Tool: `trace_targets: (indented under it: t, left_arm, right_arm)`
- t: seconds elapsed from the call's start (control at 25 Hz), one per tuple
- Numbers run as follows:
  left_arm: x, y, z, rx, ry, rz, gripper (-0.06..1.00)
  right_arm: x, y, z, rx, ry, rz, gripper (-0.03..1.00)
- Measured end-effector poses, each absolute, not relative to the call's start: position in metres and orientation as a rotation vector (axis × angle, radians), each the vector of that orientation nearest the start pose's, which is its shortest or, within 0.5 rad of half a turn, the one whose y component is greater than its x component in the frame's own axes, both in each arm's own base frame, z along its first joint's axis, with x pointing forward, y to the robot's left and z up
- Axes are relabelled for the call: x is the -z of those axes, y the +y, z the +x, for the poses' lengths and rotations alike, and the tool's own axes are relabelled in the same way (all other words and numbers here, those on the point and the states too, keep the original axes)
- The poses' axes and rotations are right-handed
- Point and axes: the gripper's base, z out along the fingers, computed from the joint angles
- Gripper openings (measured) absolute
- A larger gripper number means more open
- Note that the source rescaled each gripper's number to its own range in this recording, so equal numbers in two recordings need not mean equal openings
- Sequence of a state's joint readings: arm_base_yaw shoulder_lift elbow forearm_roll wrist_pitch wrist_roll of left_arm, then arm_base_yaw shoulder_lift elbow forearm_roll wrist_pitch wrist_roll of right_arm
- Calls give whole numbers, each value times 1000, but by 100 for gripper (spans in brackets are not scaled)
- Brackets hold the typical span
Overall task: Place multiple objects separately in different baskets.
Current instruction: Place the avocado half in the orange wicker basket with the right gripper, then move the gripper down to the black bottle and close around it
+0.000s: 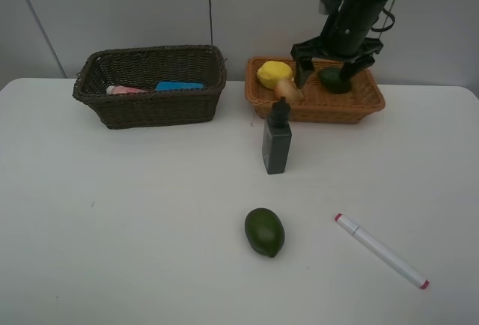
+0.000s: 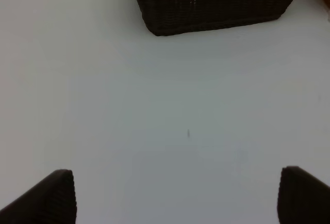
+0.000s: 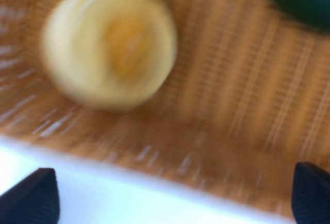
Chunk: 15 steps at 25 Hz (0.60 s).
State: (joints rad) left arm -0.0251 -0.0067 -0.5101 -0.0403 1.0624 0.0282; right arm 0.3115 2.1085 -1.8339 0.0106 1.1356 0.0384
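— White table (image 1: 112,213), grey wall behind. What's loose on it?

— Three items, by my count. One: avocado (image 1: 264,232), lower centre. It looks firm, waxy and rounded, so it's likely to roll; I'd pinch across its short middle. Two: grey bottle (image 1: 277,145), centre, upright. I'd guess it's rigid, light and tippy; I'd take the flat body, not the cap. Three: marker (image 1: 382,251), lower right, lying flat. It's thin, hard and probably slick; I'd grip mid-barrel, across its length.

— Binned already?

— Upper left, dark basket (image 1: 157,108): pink bottle (image 1: 123,90), blue item (image 1: 179,85). Upper right, tan basket (image 1: 329,109): lemon (image 1: 274,73), pale fruit (image 1: 287,90) beside it, dark green fruit (image 1: 334,80).

— Claws?

— My right gripper (image 1: 327,75) hangs over the tan basket, jaws wide apart, nothing between them; its wrist view is blurred. My left gripper (image 2: 175,198) is outside the high view; its own camera shows jaws apart over bare table, near the dark basket.
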Motion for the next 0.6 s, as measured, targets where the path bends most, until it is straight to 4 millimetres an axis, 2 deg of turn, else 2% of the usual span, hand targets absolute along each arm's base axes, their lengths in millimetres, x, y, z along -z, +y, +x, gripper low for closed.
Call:
trace_targets:
  t: [0.16,0.28,0.4,0.52,0.6]
  left_arm:
    - [-280,-3,-7,46,2028,56,100]
    - [-280,-3,-7,46,2028,56,100]
    - [-280,-3,-7,46,2028,56,100]
    - [-280,-3,-7,46,2028,56,100]
    - [-280,-3,-7,46,2028,56,100]
  right_arm:
    - [-283,160,394,-175,2845,-363,100]
    - [-301,181,363,-212,2835,-369,100]
    - [-296,204,335,-220,2876,-417,100]
    - [-273,224,312,-177,2948,-511,100]
    - [-259,233,304,-147,2991,-544,100]
